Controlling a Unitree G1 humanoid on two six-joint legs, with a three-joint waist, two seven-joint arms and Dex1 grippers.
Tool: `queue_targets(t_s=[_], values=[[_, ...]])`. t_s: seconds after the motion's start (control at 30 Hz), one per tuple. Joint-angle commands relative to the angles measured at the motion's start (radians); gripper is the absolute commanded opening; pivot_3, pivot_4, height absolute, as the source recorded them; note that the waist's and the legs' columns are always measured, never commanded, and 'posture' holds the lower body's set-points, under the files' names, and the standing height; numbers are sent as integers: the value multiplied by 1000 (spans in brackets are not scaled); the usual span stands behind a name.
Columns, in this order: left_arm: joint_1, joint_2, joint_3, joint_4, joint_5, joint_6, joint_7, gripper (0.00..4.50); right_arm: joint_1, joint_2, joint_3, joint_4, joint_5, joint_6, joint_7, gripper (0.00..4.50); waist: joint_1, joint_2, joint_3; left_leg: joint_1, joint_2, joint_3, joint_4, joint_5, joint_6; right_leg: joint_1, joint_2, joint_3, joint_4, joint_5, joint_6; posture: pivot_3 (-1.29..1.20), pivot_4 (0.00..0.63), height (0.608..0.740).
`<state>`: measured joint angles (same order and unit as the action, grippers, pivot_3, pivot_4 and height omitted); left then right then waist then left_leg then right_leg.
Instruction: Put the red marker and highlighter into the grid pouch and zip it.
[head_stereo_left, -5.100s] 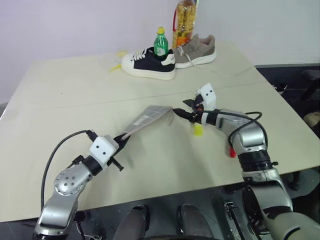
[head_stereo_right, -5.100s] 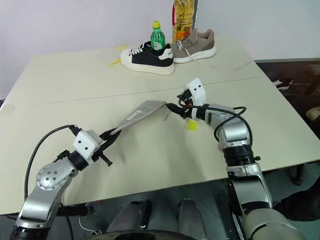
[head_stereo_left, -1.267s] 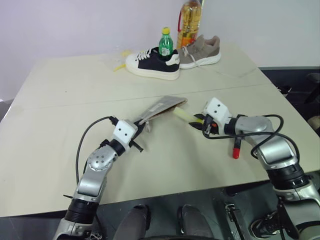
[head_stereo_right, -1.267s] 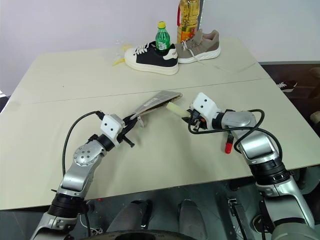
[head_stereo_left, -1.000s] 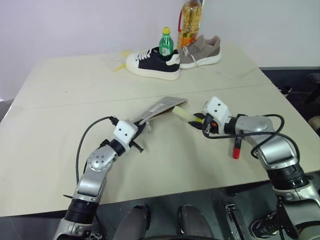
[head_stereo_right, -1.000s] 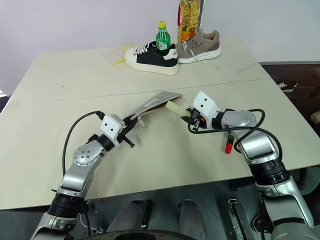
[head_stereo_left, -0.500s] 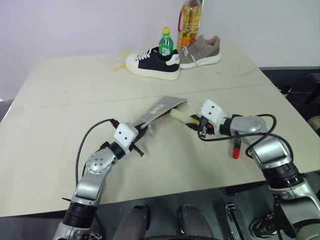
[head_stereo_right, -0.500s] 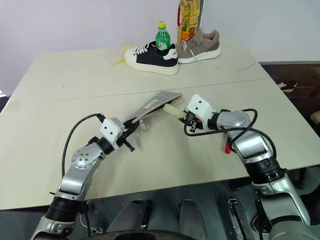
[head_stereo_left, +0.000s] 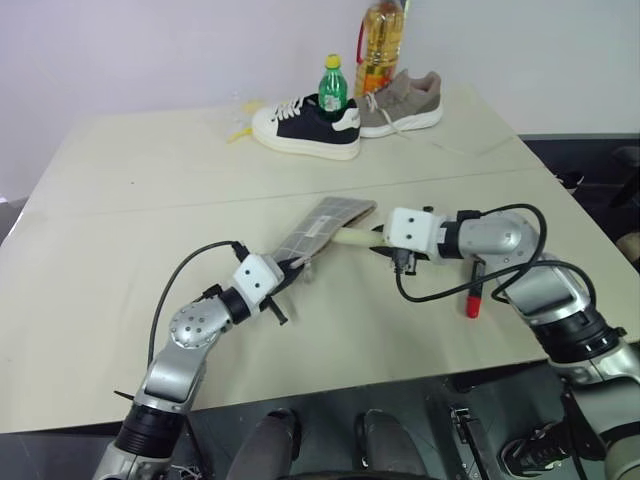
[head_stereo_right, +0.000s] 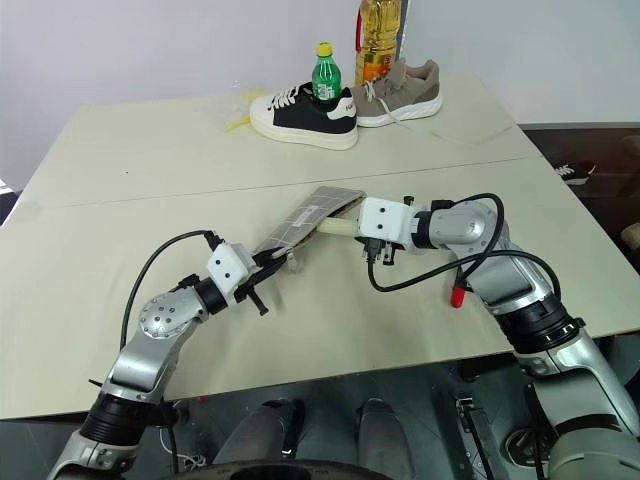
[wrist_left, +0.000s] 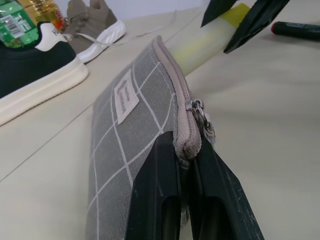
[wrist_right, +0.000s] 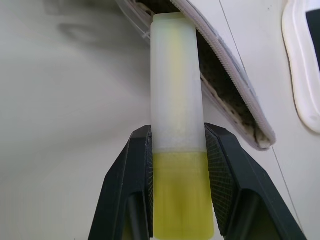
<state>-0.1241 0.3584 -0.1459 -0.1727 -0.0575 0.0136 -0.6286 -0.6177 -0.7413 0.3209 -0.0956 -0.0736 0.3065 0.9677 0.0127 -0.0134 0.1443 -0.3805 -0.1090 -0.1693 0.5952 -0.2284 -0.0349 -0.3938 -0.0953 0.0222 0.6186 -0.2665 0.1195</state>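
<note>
1. Step in hand, as judged: feeding the highlighter (wrist_right: 178, 125) into the open mouth of the grid pouch (head_stereo_left: 322, 226). The right gripper (wrist_right: 177, 165) is clamped on the highlighter across the join of cap and barrel, pale end leading; that end sits right at the pouch opening, whether it is past the lip cannot be told.
2. The left gripper (wrist_left: 186, 165) is closed on the zip-end corner of the pouch, just beside the zip pull, holding that end lifted off the table (head_stereo_left: 120, 230).
3. To do it well: keep the barrel in line with the gap between the two zip edges, drive it along the length of the pouch, and release only once most of the body is inside. The left grip should hold firm so the mouth does not collapse (the fabric looks soft and will likely fold under a sideways push).
4. Risk, judged: the blunt end may catch on the upper zip edge and shove the pouch away instead of entering.
5. The red marker (head_stereo_left: 473, 294) lies on the table beyond the right forearm, well apart from the pouch, not yet loaded; the zip is still open.
6. Surroundings: a black shoe (head_stereo_left: 300, 128), a tan shoe (head_stereo_left: 402, 100), a green bottle (head_stereo_left: 331, 88) and an oil bottle (head_stereo_left: 378, 45) stand at the far edge, clear of the work. A cable loops under the right wrist (no obstruction to the insertion path).
</note>
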Motion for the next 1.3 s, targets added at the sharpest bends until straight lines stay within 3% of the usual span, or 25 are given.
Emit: queue_targets(t_s=[0.03,0.7,0.8,0.97,1.3], values=[[-2,-2,-5,-62,-25,-10,-8,0,-33,10,-17,-28,-3,-17,8,877,0,0,0,0,0,0,0,0,0,0,0,0,0,0,0,0,150,740],[3,10,7,-60,-55,1,-18,0,-27,33,-162,64,135,181,-3,877,0,0,0,0,0,0,0,0,0,0,-1,0,0,0,0,0,150,740],[2,11,2,-64,-56,4,-24,0,-25,28,-126,54,95,142,-12,877,-1,0,0,0,0,0,0,0,0,0,-1,0,0,0,0,0,150,740],[-21,21,-5,-97,-80,41,-56,0,-17,-11,-3,-11,-54,-91,0,877,-1,0,0,0,0,0,0,0,0,0,-1,0,0,0,0,0,150,740],[-62,73,-18,-158,-173,178,-171,0,-37,19,72,-48,-126,-254,53,877,-1,0,0,0,0,0,0,0,0,0,0,0,0,0,0,0,150,740]])
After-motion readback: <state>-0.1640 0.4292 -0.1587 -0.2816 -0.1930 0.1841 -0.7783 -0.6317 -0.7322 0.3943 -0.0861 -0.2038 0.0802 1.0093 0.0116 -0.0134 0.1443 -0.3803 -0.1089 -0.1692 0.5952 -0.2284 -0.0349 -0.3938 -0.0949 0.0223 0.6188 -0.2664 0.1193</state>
